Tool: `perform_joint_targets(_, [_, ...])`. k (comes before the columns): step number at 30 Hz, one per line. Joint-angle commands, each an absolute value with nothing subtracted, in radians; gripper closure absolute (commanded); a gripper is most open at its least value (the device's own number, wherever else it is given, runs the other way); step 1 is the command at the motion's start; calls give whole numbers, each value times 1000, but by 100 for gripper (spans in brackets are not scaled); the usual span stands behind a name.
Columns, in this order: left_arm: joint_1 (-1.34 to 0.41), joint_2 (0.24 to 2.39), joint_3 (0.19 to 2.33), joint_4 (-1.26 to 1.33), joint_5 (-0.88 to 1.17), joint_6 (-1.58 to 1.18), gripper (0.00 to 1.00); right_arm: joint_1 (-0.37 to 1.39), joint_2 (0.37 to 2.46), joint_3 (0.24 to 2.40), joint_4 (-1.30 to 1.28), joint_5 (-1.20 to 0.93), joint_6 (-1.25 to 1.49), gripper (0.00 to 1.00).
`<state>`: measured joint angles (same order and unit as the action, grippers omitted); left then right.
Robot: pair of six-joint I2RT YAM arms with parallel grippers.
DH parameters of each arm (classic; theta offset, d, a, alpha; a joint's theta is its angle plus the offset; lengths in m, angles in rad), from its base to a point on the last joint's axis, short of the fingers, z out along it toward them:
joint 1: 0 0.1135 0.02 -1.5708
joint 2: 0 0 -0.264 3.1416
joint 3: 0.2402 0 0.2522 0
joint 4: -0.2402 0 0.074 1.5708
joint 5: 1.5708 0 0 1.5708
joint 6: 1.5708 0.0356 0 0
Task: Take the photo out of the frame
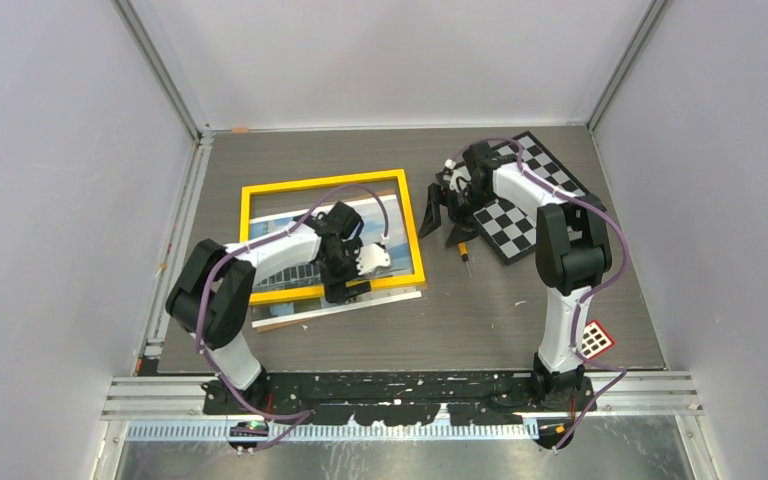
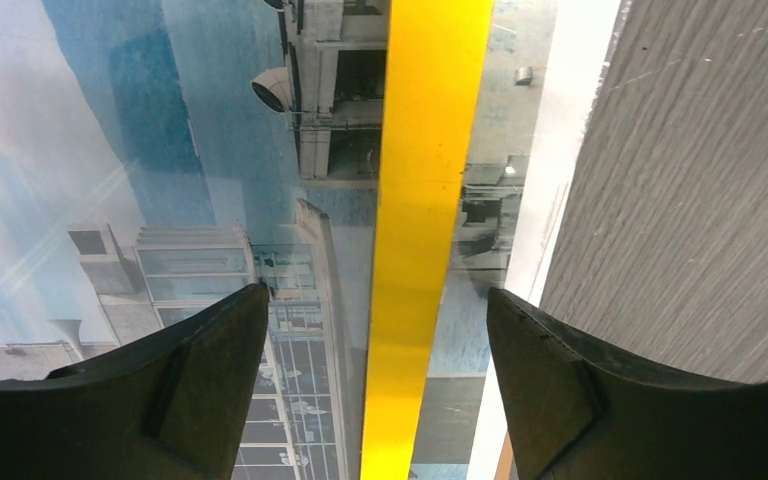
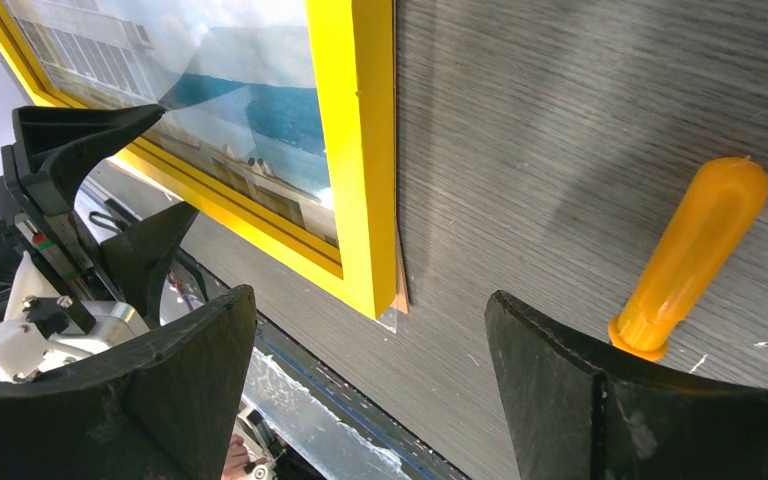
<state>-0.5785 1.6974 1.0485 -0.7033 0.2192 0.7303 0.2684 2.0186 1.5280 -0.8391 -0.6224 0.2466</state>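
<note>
The yellow frame [image 1: 320, 182] lies flat on the table, left of centre. The photo [image 1: 272, 225] of a white building under blue sky shows inside it and sticks out past the frame's near edge. My left gripper [image 1: 348, 290] is open above the frame's near bar. In the left wrist view [image 2: 378, 292] its fingers straddle the yellow bar [image 2: 425, 200] over the photo [image 2: 210, 200], holding nothing. My right gripper [image 1: 448, 225] is open and empty just right of the frame. In the right wrist view [image 3: 368, 300] it is near the frame's corner [image 3: 360, 200].
An orange-handled screwdriver [image 1: 463, 255] lies on the table right of the frame, beside my right fingers [image 3: 690, 250]. A black-and-white checkerboard [image 1: 525, 200] lies at the back right. A small red-and-white card [image 1: 594, 338] lies by the right arm's base. A brown sliver [image 3: 401, 290] pokes out under the frame's corner.
</note>
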Motion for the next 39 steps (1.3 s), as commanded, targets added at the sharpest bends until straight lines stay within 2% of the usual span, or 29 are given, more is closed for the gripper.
perform_joint_targets(1, [-590,1653,1006,-726,275,775,17,268,1994,1523,-826,-627,253,12])
perform_joint_targets(10, [-617,1632,943,-683,206,755,9,270,2007,1529,-812,-635,270,12])
perform_joint_targets(21, [-637,1647,923,-617,142,745,8,270,1998,1529,-822,-626,264,12])
perform_joint_targets(31, [-614,1640,974,-633,133,716,26,272,1997,1531,-821,-625,265,12])
perform_joint_targets(39, [-604,1647,990,-635,130,718,36,275,1985,1518,-818,-627,264,12])
